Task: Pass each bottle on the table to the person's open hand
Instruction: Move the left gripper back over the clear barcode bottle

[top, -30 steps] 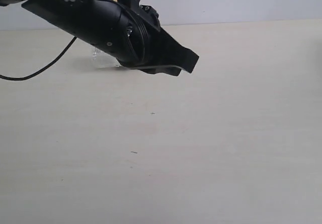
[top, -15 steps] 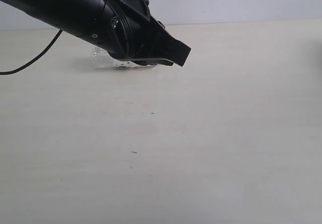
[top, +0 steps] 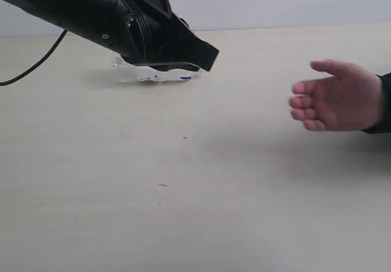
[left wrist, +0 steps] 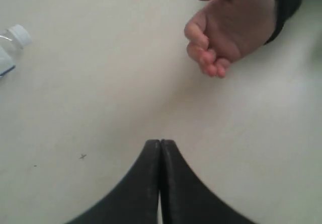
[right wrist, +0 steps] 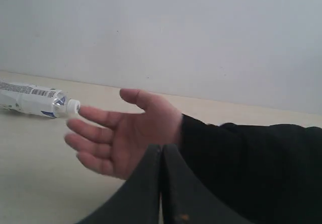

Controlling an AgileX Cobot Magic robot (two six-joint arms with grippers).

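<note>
One clear bottle [top: 156, 74] with a white label lies on its side on the pale tabletop [top: 201, 192], towards the far edge near the wall [top: 293, 0]. Its long axis runs left to right in the exterior view. Its white cap [right wrist: 73, 106] is at the right-hand end, pointing towards the person's open hand [top: 339, 95]. The left gripper [top: 208, 55] hangs in front of the bottle and hides part of it from the exterior camera. Its jaws are pressed together with nothing between them, as the left wrist view shows. The hand is on the right of the scene, well apart from the bottle, with fingers extended towards the left, thumb uppermost and a black sleeve cuff [top: 383, 104] at the wrist. The right gripper [right wrist: 161, 148] appears only in its own wrist view, just in front of the hand, jaws likewise closed against each other and empty.
</note>
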